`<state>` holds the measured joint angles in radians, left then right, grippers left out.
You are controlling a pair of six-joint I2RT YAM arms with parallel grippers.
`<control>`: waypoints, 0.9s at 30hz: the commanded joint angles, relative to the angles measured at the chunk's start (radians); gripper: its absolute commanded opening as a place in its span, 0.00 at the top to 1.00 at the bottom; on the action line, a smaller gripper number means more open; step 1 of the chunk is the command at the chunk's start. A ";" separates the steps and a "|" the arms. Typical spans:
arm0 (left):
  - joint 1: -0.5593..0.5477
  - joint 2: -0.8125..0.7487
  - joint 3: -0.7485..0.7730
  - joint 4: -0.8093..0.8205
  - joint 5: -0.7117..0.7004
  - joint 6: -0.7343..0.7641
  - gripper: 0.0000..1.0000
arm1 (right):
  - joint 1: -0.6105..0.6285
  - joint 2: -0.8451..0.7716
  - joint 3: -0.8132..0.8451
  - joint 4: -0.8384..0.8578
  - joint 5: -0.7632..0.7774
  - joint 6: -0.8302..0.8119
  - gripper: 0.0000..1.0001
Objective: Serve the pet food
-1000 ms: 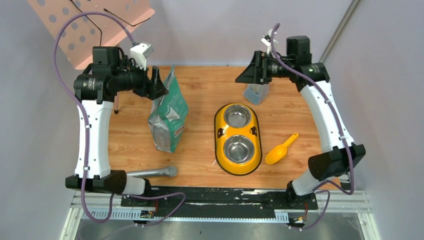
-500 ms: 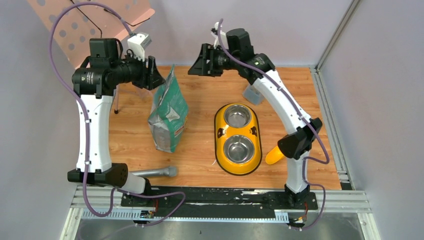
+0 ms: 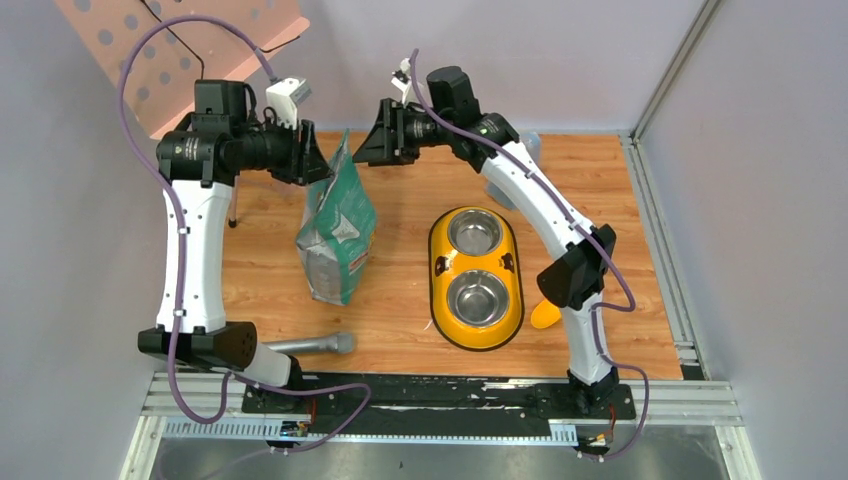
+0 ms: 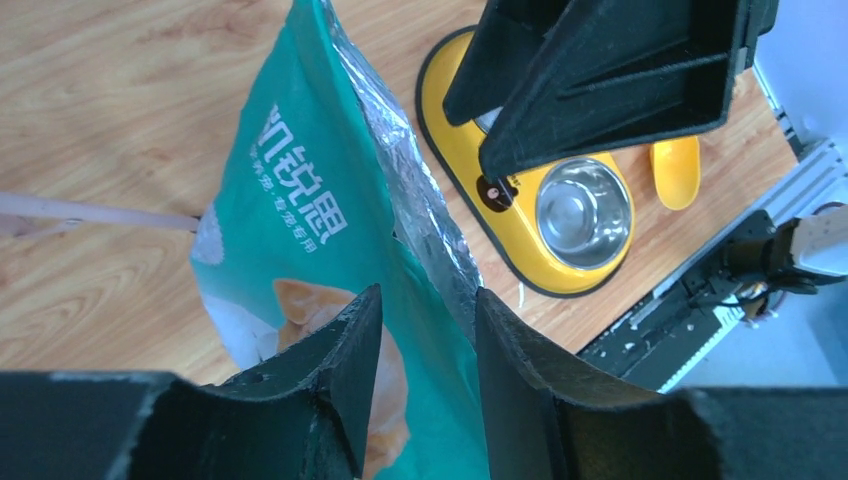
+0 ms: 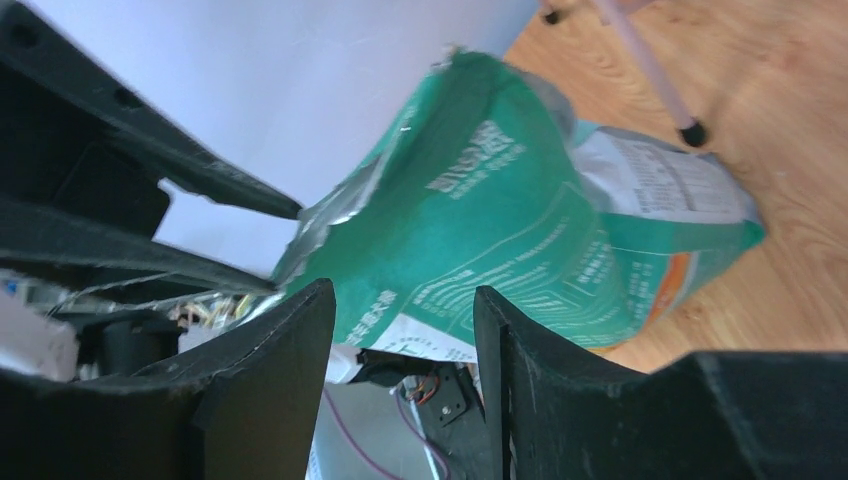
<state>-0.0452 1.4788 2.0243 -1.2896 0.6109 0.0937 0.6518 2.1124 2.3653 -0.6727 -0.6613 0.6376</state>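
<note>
Both sets of jaws stand half-open: the left gripper [image 4: 425, 310] straddles the torn top edge of the bag [image 3: 338, 235] and the right gripper [image 5: 400, 300] is just beside it, neither clearly pinching. Pet food isn't visible, presumably inside the bag. Risk: grippers clash at the rim, or a tug tips the bag onto the yellow feeder [image 3: 437, 262]; back wall [image 3: 560, 60] close, open table [image 3: 400, 330] on the near side.

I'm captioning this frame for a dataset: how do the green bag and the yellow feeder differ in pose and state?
The bag stands upright; the feeder lies flat. The bag is open at its top, silver lining showing; the feeder's two steel bowls look empty. Both rest on the wooden table.
</note>
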 commanded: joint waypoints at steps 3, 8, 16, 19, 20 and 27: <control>0.003 0.007 -0.046 0.046 0.083 -0.070 0.57 | 0.027 0.022 0.037 0.164 -0.208 0.051 0.46; 0.004 0.022 -0.044 0.048 0.085 -0.067 0.64 | 0.040 0.046 0.050 0.165 -0.194 0.067 0.48; 0.004 0.018 -0.032 0.050 0.118 -0.068 0.66 | 0.062 0.075 0.071 0.166 -0.150 0.073 0.59; 0.004 0.011 -0.023 0.048 0.114 -0.074 0.50 | 0.062 0.074 0.070 0.166 -0.143 0.074 0.62; 0.004 0.009 -0.022 0.049 0.104 -0.074 0.44 | 0.062 0.073 0.072 0.166 -0.143 0.073 0.62; 0.005 0.008 0.004 0.060 0.070 -0.075 0.32 | 0.052 0.092 0.101 0.171 -0.159 0.080 0.59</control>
<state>-0.0345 1.5017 1.9762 -1.2575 0.6613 0.0311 0.6987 2.1887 2.4207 -0.5484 -0.8207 0.6987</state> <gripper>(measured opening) 0.698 0.409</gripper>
